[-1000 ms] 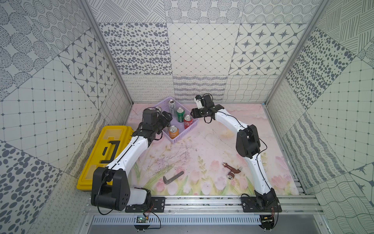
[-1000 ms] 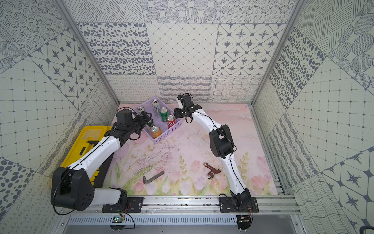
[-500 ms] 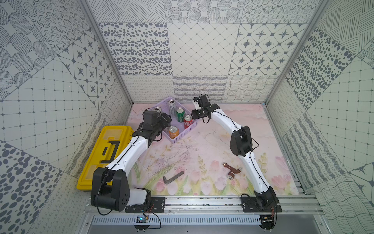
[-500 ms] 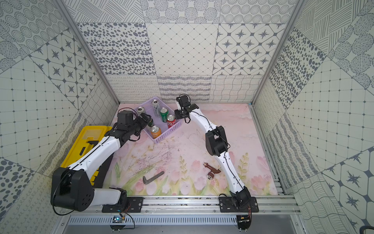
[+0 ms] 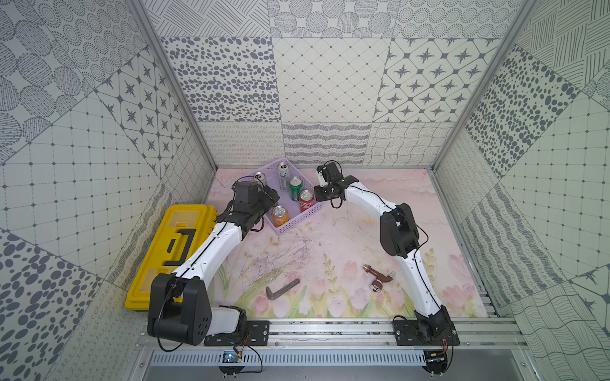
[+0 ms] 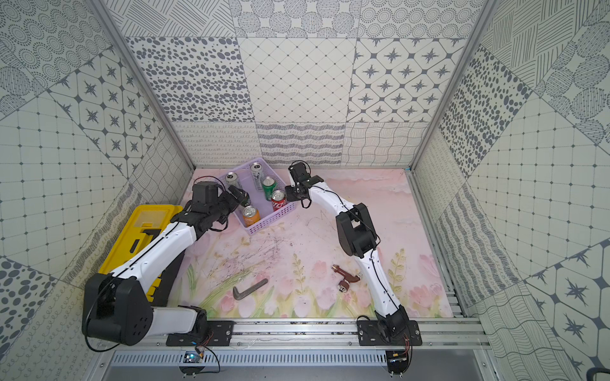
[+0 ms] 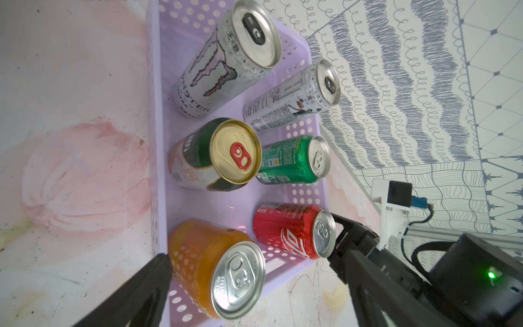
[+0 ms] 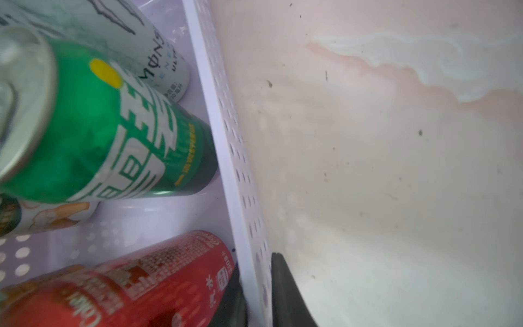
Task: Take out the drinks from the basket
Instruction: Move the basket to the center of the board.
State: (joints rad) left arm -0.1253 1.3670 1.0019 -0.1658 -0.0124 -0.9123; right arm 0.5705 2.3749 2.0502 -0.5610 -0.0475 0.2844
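Drinks (image 7: 232,154): all six cans stand upright inside the lavender basket (image 5: 294,223), none out yet. Red can (image 7: 285,229) sits just inside the right claw (image 8: 254,280), close against its inner finger. Green can (image 7: 288,160) is next along the same wall, and the two tall silver-white cans (image 7: 226,56) are beyond that. Right claw is clenched on the basket's side wall, one finger inside and one outside. Likely reason: moving the basket. Left claw (image 6: 240,194) is spread fully wide, grasping nothing, hovering over the opposite row. Orange can (image 7: 195,254) is right in front of it, dark green gold-top can (image 7: 198,147) just past. Orange looks like the next pick. Right arm: elbow high, forearm sloping down, wrist low at rim height. Left arm: stretched long on a diagonal alongside the yellow toolbox (image 5: 171,244), wrist tipped down. In front of both claws, nearer the arm bases, on the bench (image 5: 356,224) lie a hex key (image 5: 283,289) and a brown tap (image 5: 379,279), well apart from the basket.
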